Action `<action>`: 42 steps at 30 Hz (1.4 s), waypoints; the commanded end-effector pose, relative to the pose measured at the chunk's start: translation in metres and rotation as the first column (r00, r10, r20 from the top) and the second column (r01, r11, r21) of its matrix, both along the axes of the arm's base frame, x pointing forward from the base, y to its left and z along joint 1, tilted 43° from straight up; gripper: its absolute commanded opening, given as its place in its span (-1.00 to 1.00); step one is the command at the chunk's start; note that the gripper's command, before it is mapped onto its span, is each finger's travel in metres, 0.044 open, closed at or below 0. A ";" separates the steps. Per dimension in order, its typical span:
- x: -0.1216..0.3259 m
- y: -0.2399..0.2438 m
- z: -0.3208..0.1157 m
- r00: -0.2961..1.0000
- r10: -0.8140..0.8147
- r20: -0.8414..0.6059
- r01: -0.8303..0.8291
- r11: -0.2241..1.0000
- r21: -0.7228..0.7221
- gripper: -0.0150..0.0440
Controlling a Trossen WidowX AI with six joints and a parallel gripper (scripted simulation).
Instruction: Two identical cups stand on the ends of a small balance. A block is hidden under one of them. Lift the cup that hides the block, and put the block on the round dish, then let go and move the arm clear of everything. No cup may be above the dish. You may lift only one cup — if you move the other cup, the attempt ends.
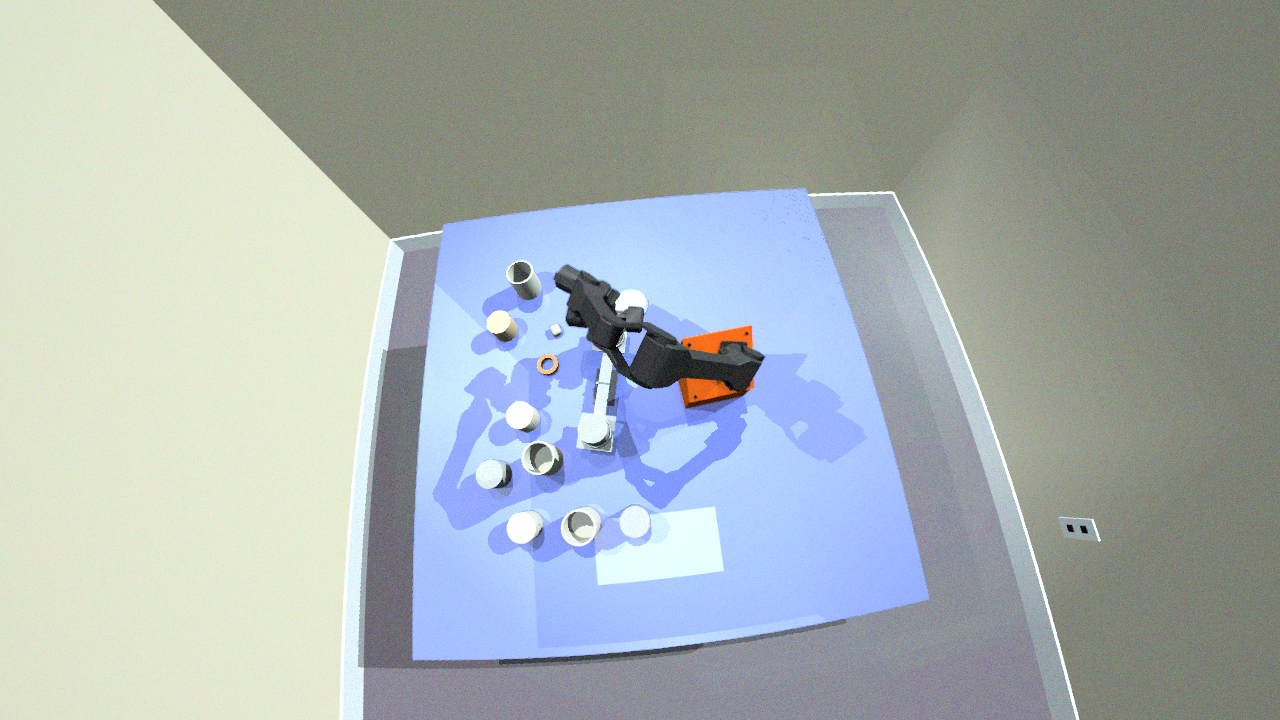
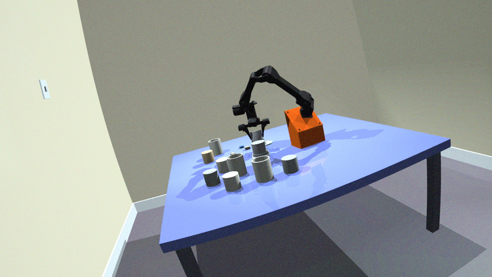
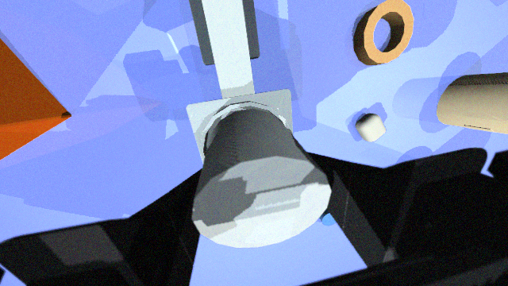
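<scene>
My gripper is shut on the far cup, one finger on each side. In the top view the arm mostly hides this cup. The pan shows beneath it; I cannot tell whether the cup touches it. The balance beam runs to the near end, where the near cup stands upright. The round dish lies just beyond the far end, with no cup seen over it. No block shows under either cup.
A small white block, an orange ring and a beige cylinder lie left of the balance. Several grey and white cylinders and open cups stand towards the near side. The orange base is on the right.
</scene>
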State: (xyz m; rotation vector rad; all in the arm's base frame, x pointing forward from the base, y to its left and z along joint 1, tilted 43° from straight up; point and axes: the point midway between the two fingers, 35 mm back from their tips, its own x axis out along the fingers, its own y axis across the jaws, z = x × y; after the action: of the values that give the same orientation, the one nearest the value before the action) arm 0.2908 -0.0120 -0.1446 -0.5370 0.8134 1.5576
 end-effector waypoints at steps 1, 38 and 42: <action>0.004 -0.006 0.004 1.000 0.002 0.013 -0.002 1.000 -0.009 -0.49; 0.012 -0.037 0.038 1.000 0.002 0.012 -0.002 1.000 -0.012 -0.49; 0.012 -0.040 0.041 1.000 0.002 0.012 -0.002 1.000 -0.012 -0.49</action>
State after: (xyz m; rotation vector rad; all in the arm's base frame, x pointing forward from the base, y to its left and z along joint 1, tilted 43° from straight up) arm 0.3007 -0.0470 -0.1072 -0.5409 0.8157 1.5551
